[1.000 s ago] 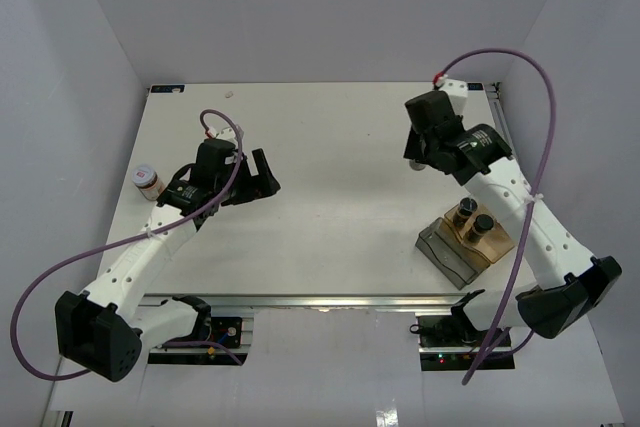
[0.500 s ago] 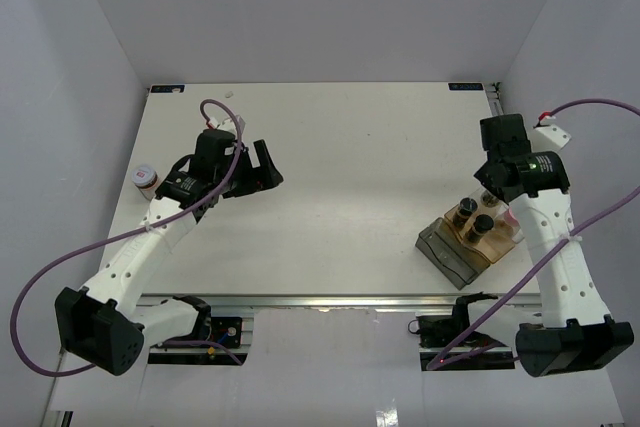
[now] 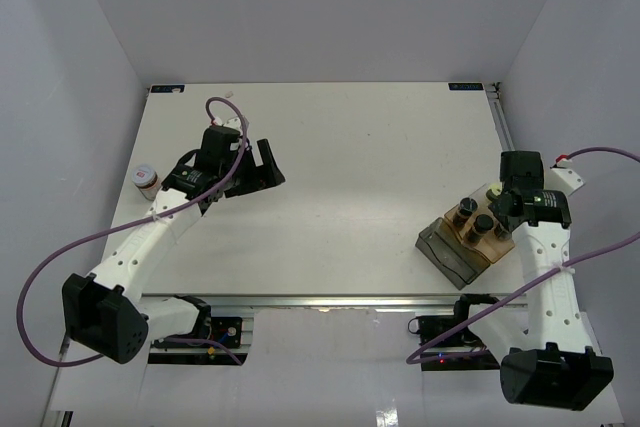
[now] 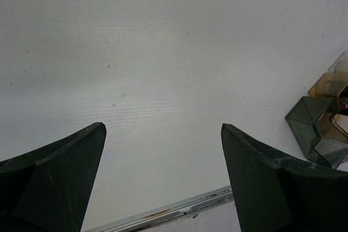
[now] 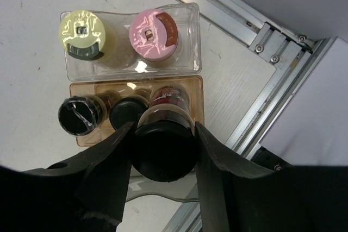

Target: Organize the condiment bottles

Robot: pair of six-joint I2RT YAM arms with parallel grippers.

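Note:
In the right wrist view my right gripper (image 5: 163, 134) is shut on a dark brown jar with a black cap (image 5: 165, 148) and a reddish label. It holds the jar over the right end of an amber tray (image 5: 194, 92). Two black-capped jars (image 5: 74, 115) (image 5: 128, 113) stand in that tray. A clear tray (image 5: 193, 36) behind it holds a pale-yellow-lidded jar (image 5: 81, 35) and a pink-lidded jar (image 5: 153, 34). From above, the right gripper (image 3: 508, 203) partly hides the held jar. My left gripper (image 3: 264, 169) is open and empty over bare table. A pink-lidded jar (image 3: 147, 179) stands alone at the left edge.
A grey rectangular tray (image 3: 448, 255) lies against the near side of the amber one, near the table's front rail (image 3: 330, 299); it also shows in the left wrist view (image 4: 312, 118). The table's right rail (image 5: 255, 42) runs close beside the trays.
My right arm has swung from the far middle-right of the table to the right and nearer, and now sits over the trays. My left gripper has drifted slightly away from me.

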